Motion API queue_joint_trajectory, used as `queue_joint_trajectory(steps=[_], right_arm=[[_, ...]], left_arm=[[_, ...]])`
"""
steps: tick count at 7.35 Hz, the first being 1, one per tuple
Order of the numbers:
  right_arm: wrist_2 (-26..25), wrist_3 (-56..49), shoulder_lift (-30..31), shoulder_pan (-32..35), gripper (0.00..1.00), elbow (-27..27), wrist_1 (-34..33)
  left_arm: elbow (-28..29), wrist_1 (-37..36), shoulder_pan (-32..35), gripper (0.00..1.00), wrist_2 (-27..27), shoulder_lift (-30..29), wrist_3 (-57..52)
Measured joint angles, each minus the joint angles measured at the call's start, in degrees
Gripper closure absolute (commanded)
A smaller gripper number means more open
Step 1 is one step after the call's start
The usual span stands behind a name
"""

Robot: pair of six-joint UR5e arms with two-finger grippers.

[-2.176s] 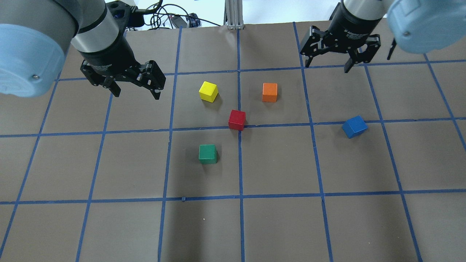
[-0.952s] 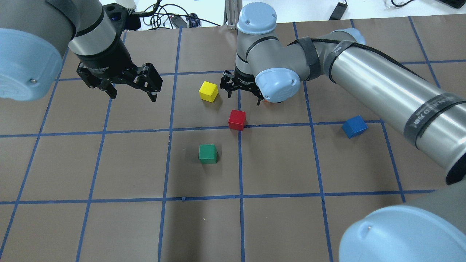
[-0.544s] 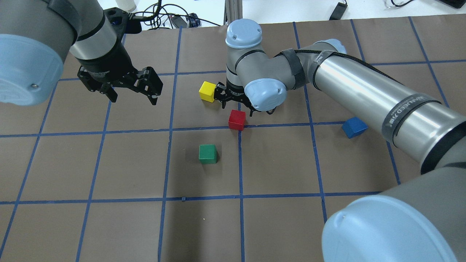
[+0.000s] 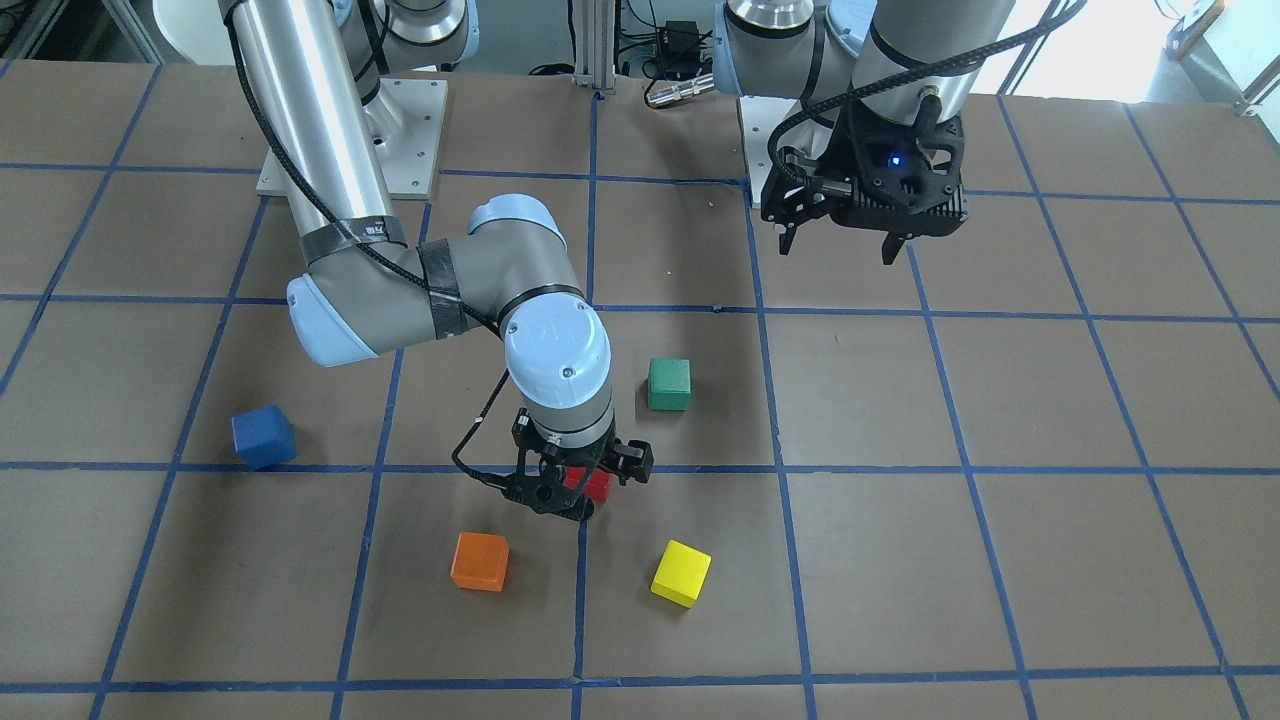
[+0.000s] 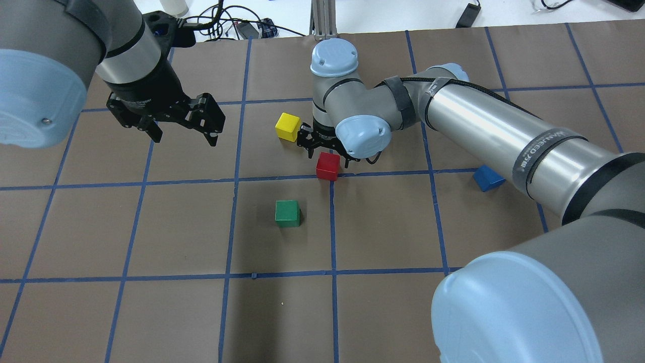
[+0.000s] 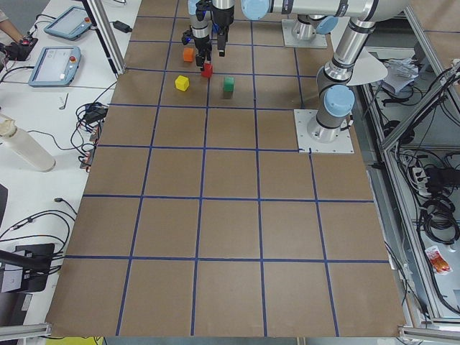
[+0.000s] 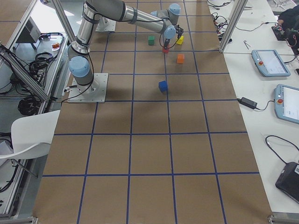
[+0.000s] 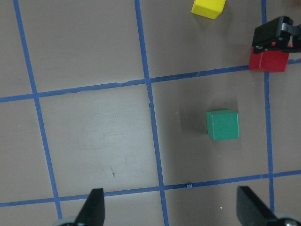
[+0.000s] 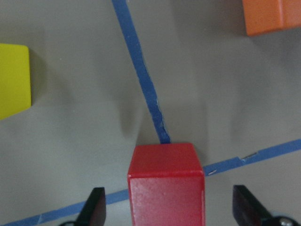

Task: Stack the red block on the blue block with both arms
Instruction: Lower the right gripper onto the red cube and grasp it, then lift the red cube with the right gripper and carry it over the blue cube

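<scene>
The red block (image 5: 328,166) sits on a blue tape crossing at the table's middle; it also shows in the front view (image 4: 597,484). My right gripper (image 5: 326,151) is open and low over it. In the right wrist view the red block (image 9: 166,183) lies between the two spread fingers (image 9: 94,207), apart from both. The blue block (image 5: 485,177) lies alone to the right, partly hidden by my right forearm; it shows whole in the front view (image 4: 263,437). My left gripper (image 5: 181,133) hovers open and empty at the back left.
A yellow cube (image 5: 288,126) stands just beyond the right gripper to its left. An orange cube (image 4: 479,561) is close on its other side, hidden in the overhead view by the arm. A green cube (image 5: 287,213) sits in front of the red block.
My right arm swung from the back right to the table's middle and came down over the red block, still open. The left gripper barely moved. No block has moved.
</scene>
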State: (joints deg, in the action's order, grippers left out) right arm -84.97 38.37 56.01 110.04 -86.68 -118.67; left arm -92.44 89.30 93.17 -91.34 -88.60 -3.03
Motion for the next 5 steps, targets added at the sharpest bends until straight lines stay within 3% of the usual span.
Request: queue_joint_trajectory(steps=[1,5], right_arm=[[0.06,0.27,-0.31,0.00,1.00,0.04,-0.18],[-1.40,-2.46,0.86,-0.37,1.00,1.35,2.80]], left_arm=[[0.00,-0.02,0.00,0.00,-0.02,0.00,0.03],[0.13,-0.13,0.00,0.00,0.02,0.01,0.13]])
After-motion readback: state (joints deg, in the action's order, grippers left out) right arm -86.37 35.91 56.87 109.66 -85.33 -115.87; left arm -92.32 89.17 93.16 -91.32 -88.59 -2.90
